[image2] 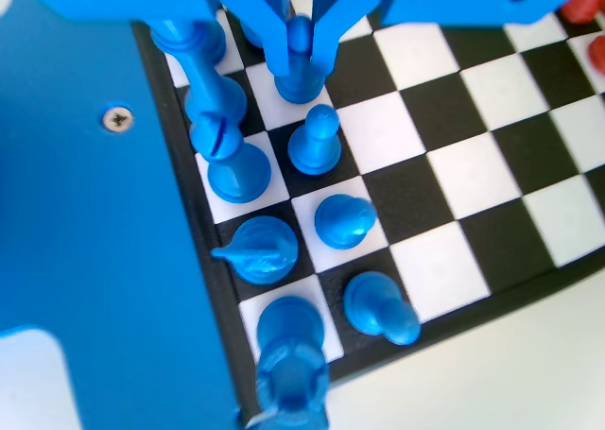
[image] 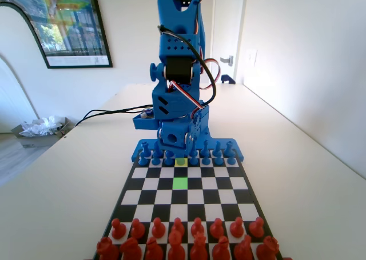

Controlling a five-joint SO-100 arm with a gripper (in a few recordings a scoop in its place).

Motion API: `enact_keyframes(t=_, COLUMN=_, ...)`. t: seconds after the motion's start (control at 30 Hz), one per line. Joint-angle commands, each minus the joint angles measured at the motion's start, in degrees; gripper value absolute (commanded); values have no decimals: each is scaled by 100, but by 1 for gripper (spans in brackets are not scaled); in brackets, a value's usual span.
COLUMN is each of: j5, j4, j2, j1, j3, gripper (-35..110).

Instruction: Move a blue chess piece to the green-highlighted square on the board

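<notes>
In the fixed view we meet first the red pieces, two rows of them along the near edge of the board, the front row of pawns and a taller row closest to the camera. Beyond them lie empty black and white rows, and then, about mid-board and a little toward the far side, the green-highlighted square, bare. Two rows farther on in the same file we see a paler yellow square, and it sits in the row where the blue pawns stand. Behind them the taller blue back-row pieces line the far edge, and the blue arm rises over that end, bent down so that its lower part sits just above the blue rows, close to the yellow square's file. In the wrist view we look down on that corner: the gripper hangs from the top edge with its two jaws drawn in on either side of the blue chess piece, the pawn's stem pinched between them, its base on or just over a white square; we cannot tell whether it is lifted. Three more pawns stand in a line nearer the bottom of the wrist view, with back-row pieces to their left.
</notes>
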State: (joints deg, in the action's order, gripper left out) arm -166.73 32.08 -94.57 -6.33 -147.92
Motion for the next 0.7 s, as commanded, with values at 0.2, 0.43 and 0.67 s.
enact_keyframes(t=0.2, j5=-448, j4=79, j2=-158, j1=-35, j3=-79, gripper=2)
enact_keyframes(t=0.43, j5=-246, j4=1222, j2=-211, j1=-53, j3=694, gripper=2)
enact_keyframes(t=0.67, j5=272, j4=2180, j2=44, j1=88, j3=1819, gripper=2)
